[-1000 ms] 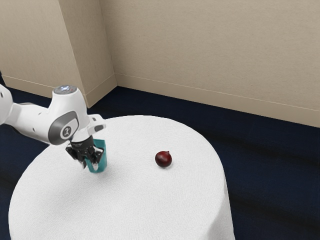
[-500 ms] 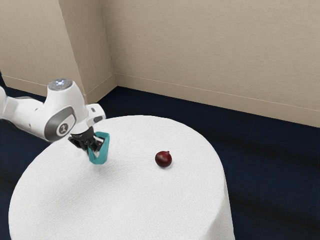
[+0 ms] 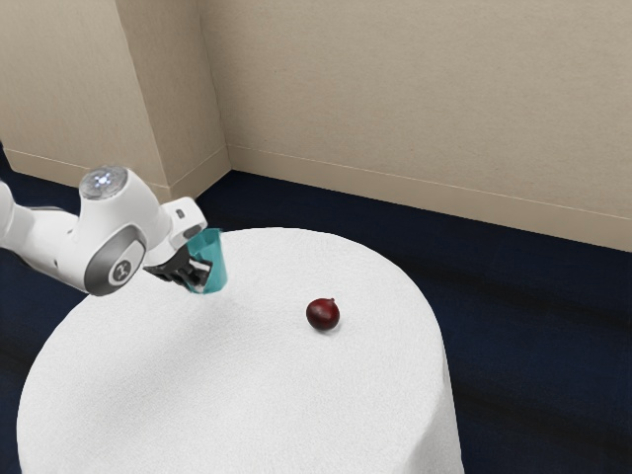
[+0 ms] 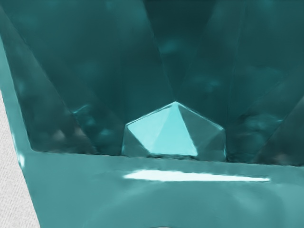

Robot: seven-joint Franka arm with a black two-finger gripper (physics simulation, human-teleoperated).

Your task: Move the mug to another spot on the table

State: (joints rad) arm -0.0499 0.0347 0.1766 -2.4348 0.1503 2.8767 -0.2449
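A round bench [image 3: 247, 415] draped in white cloth fills the lower half of the exterior view, its near edge running off the bottom of the frame. Just right of centre, a small dark red fruit [image 3: 323, 314] with a short stem tip sits alone on the cloth, well apart from everything else.

Farther back, at the left of the frame, a white robot arm [image 3: 99, 247] reaches in from the left edge. Its black pincer [image 3: 194, 276] is clamped on the wall of a teal mug [image 3: 212, 255]. The mug is over the bench's far left part, near the rim. It leans slightly, open end up. Whether its base touches the cloth cannot be told.

In the wrist view, the teal mug [image 4: 171, 137] is right under the hand. The camera looks into its dark faceted inside, with a paler patch at the middle. A sliver of the white cloth [image 4: 10, 190] shows beside the mug's outer wall.

Behind the bench lies a dark blue floor [image 3: 533, 326]. Beyond it, plain beige walls [image 3: 415, 89] with a pale baseboard cross the top of the frame, meeting at a corner in the upper left.
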